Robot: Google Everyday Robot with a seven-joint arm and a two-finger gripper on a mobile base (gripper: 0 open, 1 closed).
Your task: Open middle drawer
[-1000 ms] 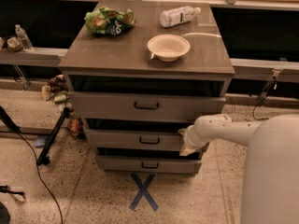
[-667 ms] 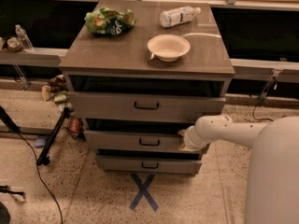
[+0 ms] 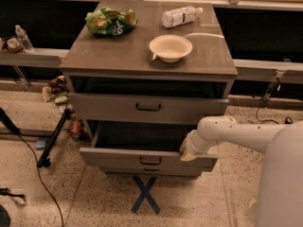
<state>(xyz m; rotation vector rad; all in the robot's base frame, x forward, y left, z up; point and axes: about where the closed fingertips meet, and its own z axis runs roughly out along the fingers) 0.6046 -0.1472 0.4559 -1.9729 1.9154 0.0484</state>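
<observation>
Seeing the middle drawer [image 3: 149, 159] standing well out from the table [image 3: 118, 56] front, dark inside on show, jutting past the top drawer [image 3: 148, 108]. Spotting the claw [image 3: 188, 151] at that drawer's right end, against its top rim, below the table's front right corner; can't tell whether open or closed. Following the white arm [image 3: 236, 131] in from the right. Up top, noting a bowl [image 3: 170, 48] near the middle, a bottle [image 3: 181, 16] lying by the back edge, a green bag [image 3: 110, 21] towards the back left corner
</observation>
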